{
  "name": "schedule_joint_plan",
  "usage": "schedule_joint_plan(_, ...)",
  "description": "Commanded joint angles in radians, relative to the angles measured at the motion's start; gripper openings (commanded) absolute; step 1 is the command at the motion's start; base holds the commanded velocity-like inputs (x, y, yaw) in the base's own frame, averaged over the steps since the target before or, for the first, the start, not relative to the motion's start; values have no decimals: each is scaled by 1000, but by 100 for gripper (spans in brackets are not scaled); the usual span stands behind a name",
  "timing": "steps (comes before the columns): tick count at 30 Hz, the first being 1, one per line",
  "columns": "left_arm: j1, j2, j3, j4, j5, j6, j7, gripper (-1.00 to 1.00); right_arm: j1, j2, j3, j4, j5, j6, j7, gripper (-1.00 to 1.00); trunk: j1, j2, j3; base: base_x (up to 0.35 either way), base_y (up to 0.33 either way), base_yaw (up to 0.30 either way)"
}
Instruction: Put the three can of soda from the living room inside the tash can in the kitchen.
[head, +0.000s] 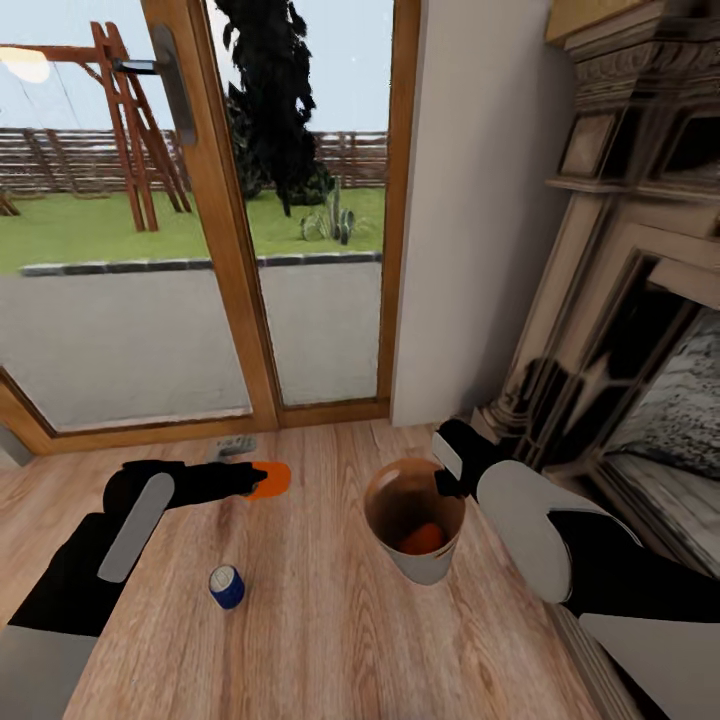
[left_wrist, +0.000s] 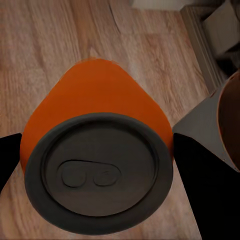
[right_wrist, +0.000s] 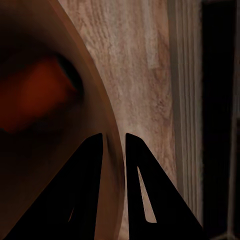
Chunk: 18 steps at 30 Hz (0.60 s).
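Bright orange cylindrical soda can (head: 270, 479) lying sideways, clamped in left gripper (head: 255, 481), long axis aimed toward round brown-rimmed grey trash bin (head: 443, 566) at its right, bin rim pinched by right gripper (right_wrist: 114, 145), 1 orange can (head: 423, 539) inside, blue can (head: 227, 586) on floor.

**Layout on the floor by the glass doors**

On the floor (head: 320, 640): trash can (head: 430, 572) at centre, one soda can (head: 422, 539) inside. Second can (head: 268, 480) at ten o'clock from it, third can (head: 227, 587) at eight o'clock. Glass doors (head: 215, 215) at twelve o'clock, fireplace (head: 640, 330) at three.
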Motion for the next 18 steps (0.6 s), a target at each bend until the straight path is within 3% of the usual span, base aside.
schedule_joint_plan(1, 0, 0, 0, -3, 0, 0, 1, -100, 0, 1, -7, 9, -13, -17, 3, -100, -4, 7, 3, 0, 0, 0)
schedule_joint_plan(4, 0, 1, 0, -21, 6, 0, 1, -100, 0, 3, -7, 32, -13, -48, 3, -100, -16, 28, 13, 0, 0, 0)
schedule_joint_plan(8, 0, 4, -2, -36, 56, 0, 0, -100, 0, 6, -6, 45, -12, -65, 2, -100, -31, 56, 25, 0, 0, 0)
schedule_joint_plan(13, 0, 7, -8, -66, 165, 0, -1, -100, 0, 8, -5, 63, -6, -70, 2, -100, -50, 91, 41, 0, 0, 0)
schedule_joint_plan(17, 0, 8, -10, -77, 220, 0, -1, -100, 0, 9, -4, 67, -7, -85, 2, -100, -65, 119, 53, 0, 0, 0)
schedule_joint_plan(18, 0, 8, -11, -79, 247, 0, -1, -100, 0, 10, -4, 68, -9, -101, 2, -100, -69, 126, 57, 0, 0, 0)
